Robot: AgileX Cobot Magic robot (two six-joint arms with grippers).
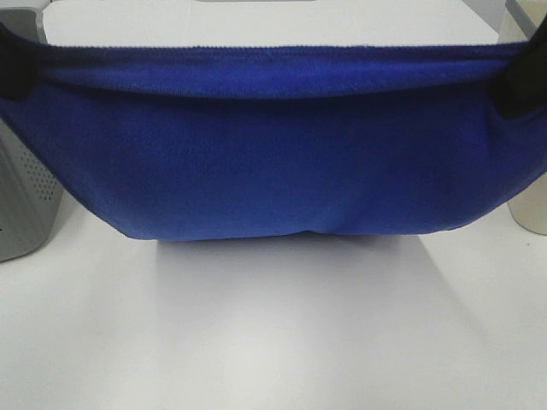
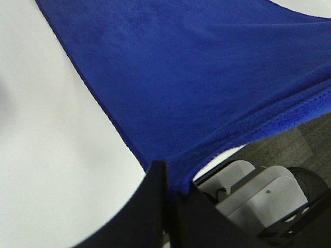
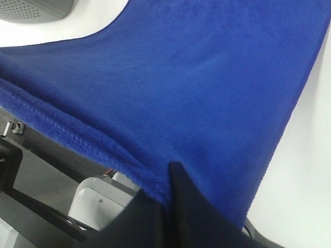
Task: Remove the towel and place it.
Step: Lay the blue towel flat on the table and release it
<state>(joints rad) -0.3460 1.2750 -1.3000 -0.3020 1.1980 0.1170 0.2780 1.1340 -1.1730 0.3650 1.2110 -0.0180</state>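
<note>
The royal-blue plush towel (image 1: 273, 145) hangs stretched wide across the exterior high view, held up by its two top corners, its lower edge sagging just above the white table. My left gripper (image 1: 13, 64) is shut on the towel's left corner; in the left wrist view the black fingers (image 2: 155, 201) pinch the hem of the towel (image 2: 207, 77). My right gripper (image 1: 521, 81) is shut on the right corner; in the right wrist view the fingers (image 3: 181, 201) clamp the towel (image 3: 181, 88). No white tag shows.
A grey perforated basket (image 1: 26, 205) stands at the left edge, also in the right wrist view (image 3: 36, 8). A beige object (image 1: 530, 209) stands at the right edge. The white table (image 1: 273, 333) lies in front of the towel. The robot base (image 2: 248, 191) shows below.
</note>
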